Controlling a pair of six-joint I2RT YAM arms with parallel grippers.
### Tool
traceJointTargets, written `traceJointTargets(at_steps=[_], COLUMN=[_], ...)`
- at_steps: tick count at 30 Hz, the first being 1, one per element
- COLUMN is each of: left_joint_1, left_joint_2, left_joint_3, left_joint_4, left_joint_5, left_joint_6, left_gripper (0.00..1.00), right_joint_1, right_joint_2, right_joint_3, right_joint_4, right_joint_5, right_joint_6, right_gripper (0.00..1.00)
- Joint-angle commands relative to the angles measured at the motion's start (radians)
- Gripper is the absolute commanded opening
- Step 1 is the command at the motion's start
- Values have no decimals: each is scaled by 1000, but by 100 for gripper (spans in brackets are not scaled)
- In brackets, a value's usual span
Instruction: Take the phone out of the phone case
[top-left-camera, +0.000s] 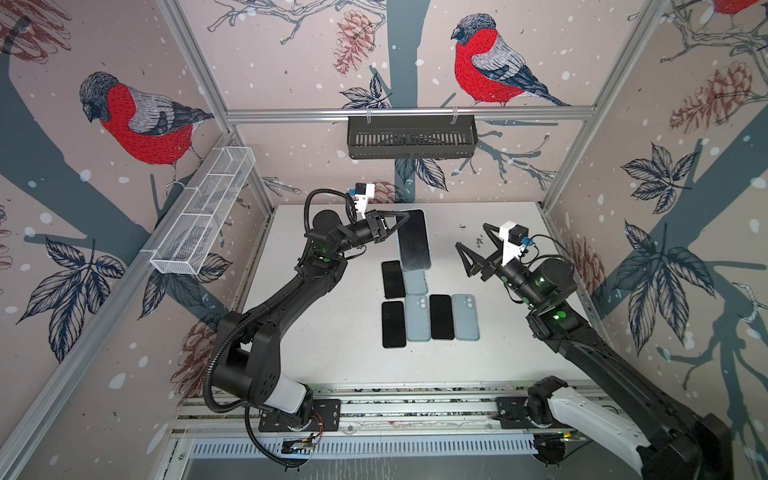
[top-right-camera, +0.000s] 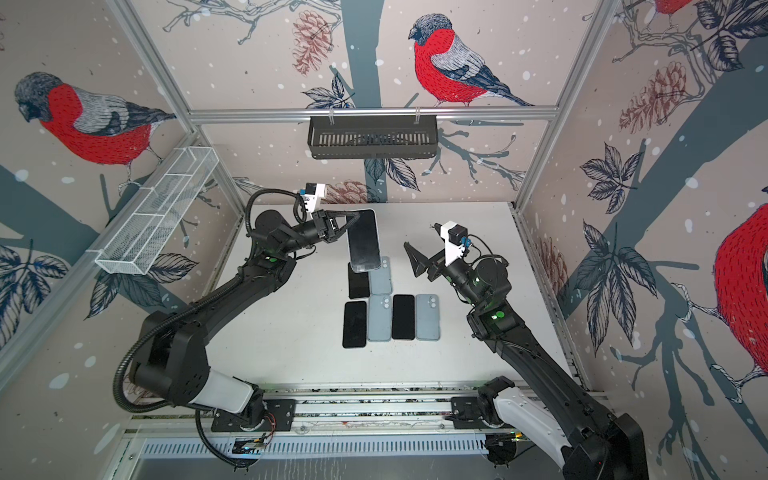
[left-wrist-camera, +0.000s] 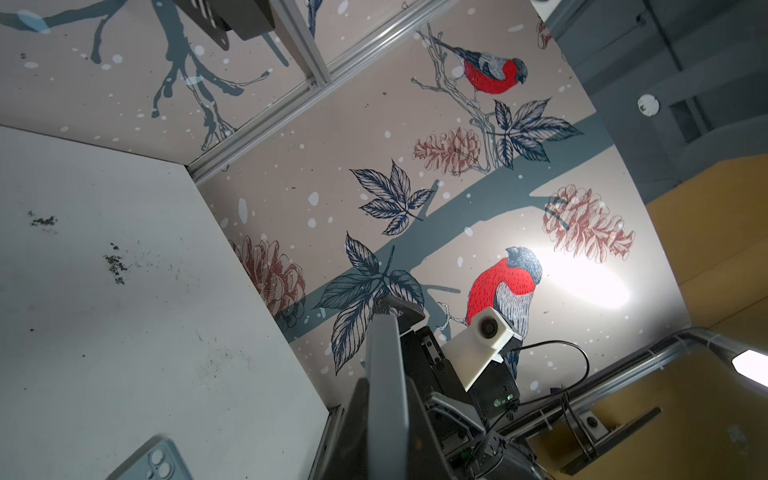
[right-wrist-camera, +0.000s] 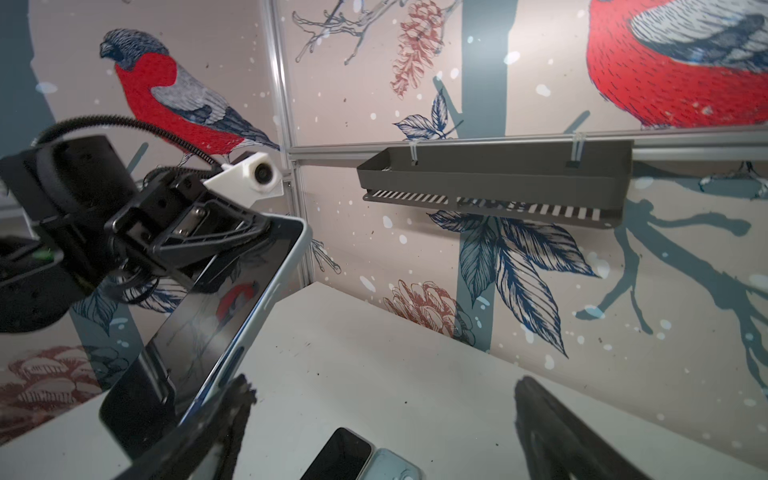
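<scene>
1. I count two grippers. My left gripper (top-left-camera: 405, 216) is clamped on the far end of one phone (top-left-camera: 413, 241). My right gripper (top-left-camera: 471, 236) has its jaws wide apart and holds nothing.
2. The phone hangs tilted above the table (top-left-camera: 332, 365), screen up, with its pale blue case (right-wrist-camera: 266, 291) still around it. It sits between the two grippers and does not touch the right one.
3. On the table beneath I count three black phones (top-left-camera: 393, 324) and three blue-grey cases (top-left-camera: 465, 317), side by side in two rows.
4. The raised phone hides part of the far case (top-left-camera: 415, 284). I cannot tell whether the lying cases have phones inside. The left wrist view shows the held phone only edge-on. In the right wrist view, the right fingers (right-wrist-camera: 216, 432) are cut off at the frame edge.
</scene>
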Motion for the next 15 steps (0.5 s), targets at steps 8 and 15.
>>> traceJointTargets(at_steps=[8, 15], left_joint_1=[-13, -18], left_joint_2=[3, 28], left_joint_3=[-167, -222], left_joint_4=[326, 416], left_joint_5=[-206, -257], left_joint_6=[-336, -429], left_gripper=[0, 0], right_joint_1=[-91, -51], right_joint_2=[63, 141], right_joint_3=[-74, -172], right_joint_4=[96, 406], right_joint_5=[-275, -345], right_joint_6=[623, 844], right_gripper=[99, 88])
